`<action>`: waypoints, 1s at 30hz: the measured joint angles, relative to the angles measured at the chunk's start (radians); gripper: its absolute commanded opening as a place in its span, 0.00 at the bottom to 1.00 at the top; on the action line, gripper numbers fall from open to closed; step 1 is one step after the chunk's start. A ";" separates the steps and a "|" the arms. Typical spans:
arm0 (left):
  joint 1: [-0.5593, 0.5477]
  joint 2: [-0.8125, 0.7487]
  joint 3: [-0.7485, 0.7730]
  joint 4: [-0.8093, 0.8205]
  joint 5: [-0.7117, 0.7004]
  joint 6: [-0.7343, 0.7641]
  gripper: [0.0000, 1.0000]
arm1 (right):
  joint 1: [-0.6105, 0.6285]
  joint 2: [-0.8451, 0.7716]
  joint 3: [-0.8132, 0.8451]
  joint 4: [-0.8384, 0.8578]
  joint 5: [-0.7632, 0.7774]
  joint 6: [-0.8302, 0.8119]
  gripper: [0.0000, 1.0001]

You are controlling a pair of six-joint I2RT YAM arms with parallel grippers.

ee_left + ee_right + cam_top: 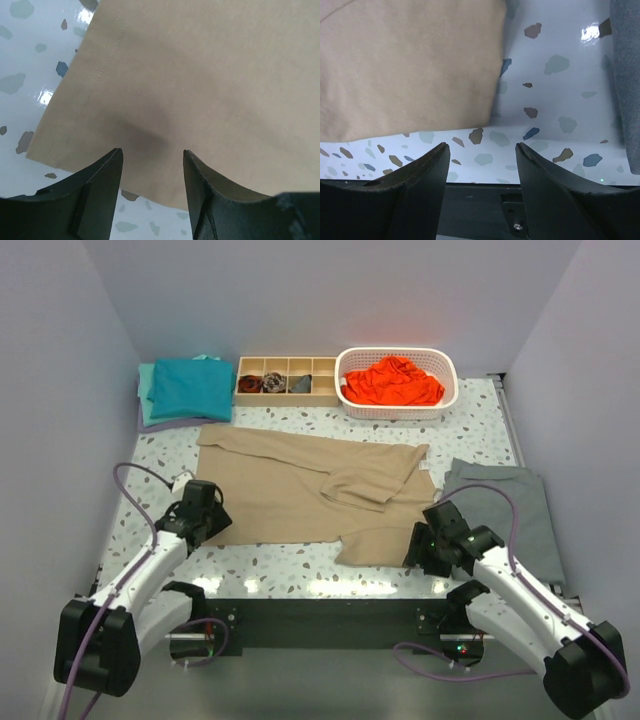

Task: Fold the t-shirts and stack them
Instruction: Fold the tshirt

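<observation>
Readable writing: a small pale patch at the right edge of the tan shirt (pixel 300 490) could be a tag, but it's too small to read.

Left to right:
- Back left corner: teal shirts (pixel 187 387), folded and stacked. The darker one is on top of a paler one.
- My left arm (pixel 150 575) reaches to the tan shirt's near left corner. Left jaws stand moderately apart with nothing between them, right above the cloth just inside the stitched hem. The wrist view shows bare tan fabric and a shadow in the gap.
- The tan shirt lies spread across the middle of the bench (pixel 290 560). One part is folded over itself, right of centre.
- Back middle: wooden tray (pixel 286 392) with divided compartments. Small dark socks (pixel 274 382) sit rolled in several of them, one roll per compartment. It sits between the teal stack and the basket.
- Back right: white basket (pixel 398 410) with slotted walls. It holds an orange-red shirt (pixel 393 381), crumpled and filling it.
- My right arm (pixel 520 590) ends at the tan shirt's near right corner. Right jaws are fairly wide and hold nothing. They're over bare bench just beside that corner, not touching the cloth.
- Far right: grey cloth (pixel 510 505) lying flat, near the tan shirt but apart from it. Its edge shows at the right of my right wrist view.
</observation>
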 measured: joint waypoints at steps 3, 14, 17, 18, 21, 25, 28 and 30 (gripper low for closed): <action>0.000 0.009 -0.023 0.000 0.000 -0.016 0.57 | 0.000 -0.003 -0.024 0.005 0.000 0.023 0.60; 0.000 0.016 -0.048 0.005 -0.001 -0.035 0.56 | 0.000 0.087 -0.060 0.166 -0.035 0.047 0.08; 0.000 0.025 -0.048 0.010 -0.001 -0.035 0.53 | 0.000 0.116 -0.063 0.208 -0.053 0.044 0.00; 0.000 0.025 -0.048 0.009 -0.001 -0.034 0.51 | 0.000 0.116 -0.065 0.217 -0.056 0.045 0.00; 0.000 0.025 -0.048 0.010 0.000 -0.034 0.47 | 0.000 0.094 -0.067 0.222 -0.065 0.038 0.00; 0.000 0.025 -0.048 0.010 0.000 -0.033 0.41 | 0.000 0.011 -0.058 0.216 -0.074 0.023 0.00; 0.000 0.025 -0.048 0.010 0.001 -0.032 0.33 | 0.000 -0.014 -0.012 0.209 -0.073 0.008 0.00; 0.000 0.025 -0.048 0.011 0.002 -0.030 0.20 | 0.000 -0.004 0.031 0.211 -0.070 -0.006 0.00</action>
